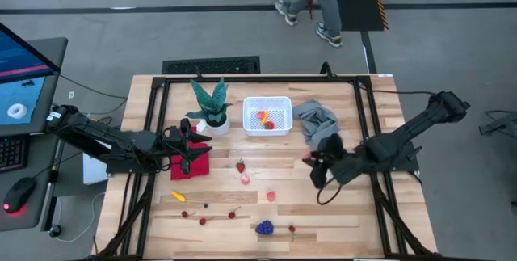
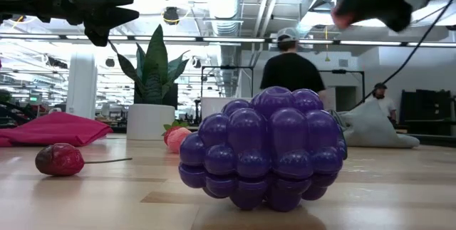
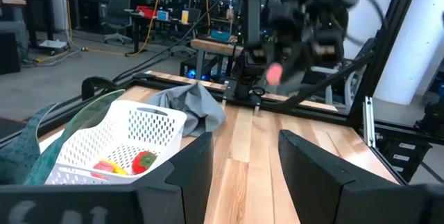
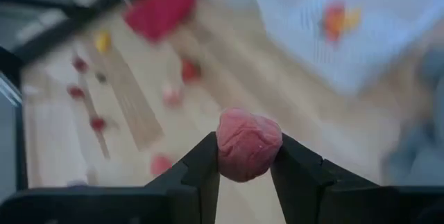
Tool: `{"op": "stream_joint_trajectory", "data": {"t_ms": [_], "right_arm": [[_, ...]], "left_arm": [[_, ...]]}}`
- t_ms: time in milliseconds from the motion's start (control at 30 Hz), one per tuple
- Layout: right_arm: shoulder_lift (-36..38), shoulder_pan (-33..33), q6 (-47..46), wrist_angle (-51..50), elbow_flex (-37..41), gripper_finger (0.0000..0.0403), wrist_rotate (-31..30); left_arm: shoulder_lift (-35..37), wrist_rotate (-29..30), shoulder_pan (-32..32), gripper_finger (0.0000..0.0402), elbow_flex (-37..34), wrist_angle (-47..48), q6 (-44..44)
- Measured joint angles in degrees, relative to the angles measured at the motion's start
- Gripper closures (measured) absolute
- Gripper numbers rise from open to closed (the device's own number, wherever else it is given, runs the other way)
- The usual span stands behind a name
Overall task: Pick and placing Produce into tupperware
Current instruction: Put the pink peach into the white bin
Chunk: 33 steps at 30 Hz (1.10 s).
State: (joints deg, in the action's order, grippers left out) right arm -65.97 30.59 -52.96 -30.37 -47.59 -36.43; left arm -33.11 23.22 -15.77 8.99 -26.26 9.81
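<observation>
Right end effector [image 4: 244,156] clamps pink ball [image 4: 248,145] between fingers, raised above tabletop's right half, beside grey cloth [image 1: 315,119]. Bin [image 1: 267,115] near far edge, centre, already holds red, yellow and pink pieces [image 1: 264,119]. Advice: carry ball over bin's open top, clear cloth, lower inside walls before release so ball cannot bounce out. Left end effector [image 3: 239,165] waits part-open, empty, over red cloth [image 1: 191,164] at left. Grapes [image 1: 264,227], cherries remain near front edge, strawberry mid-table.

One white tupperware [image 1: 266,116] holds three produce pieces, red [image 1: 270,124], yellow and pink [image 1: 261,116]. One purple grape bunch [image 1: 264,228] sits lower centre. One plant [image 1: 211,103], one red cloth [image 1: 192,165], one grey cloth [image 1: 315,120], two arms.
</observation>
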Motion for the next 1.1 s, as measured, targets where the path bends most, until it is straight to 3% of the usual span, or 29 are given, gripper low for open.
{"op": "stream_joint_trajectory", "data": {"t_ms": [167, 333, 733, 1100], "right_arm": [[6.46, 0.52, 12.00, 2.15, -0.02, 0.0266, -6.12], [12.22, 1.18, 18.23, 2.09, -0.02, 0.0268, -9.41], [25.67, 2.26, 31.94, 1.95, -0.02, 0.0271, -10.27], [30.13, -1.26, 43.04, 3.07, -0.02, 0.0271, -11.93]], "left_arm": [[-0.01, -0.35, 0.00, 0.0246, 0.00, 0.20, -0.01], [-0.01, -0.38, 0.00, 0.0246, 0.00, 0.38, -0.03], [-0.01, -0.42, 0.00, 0.0246, 0.00, 0.46, -0.01], [-0.01, -0.40, 0.00, 0.0246, 0.00, 0.39, -0.01]]}}
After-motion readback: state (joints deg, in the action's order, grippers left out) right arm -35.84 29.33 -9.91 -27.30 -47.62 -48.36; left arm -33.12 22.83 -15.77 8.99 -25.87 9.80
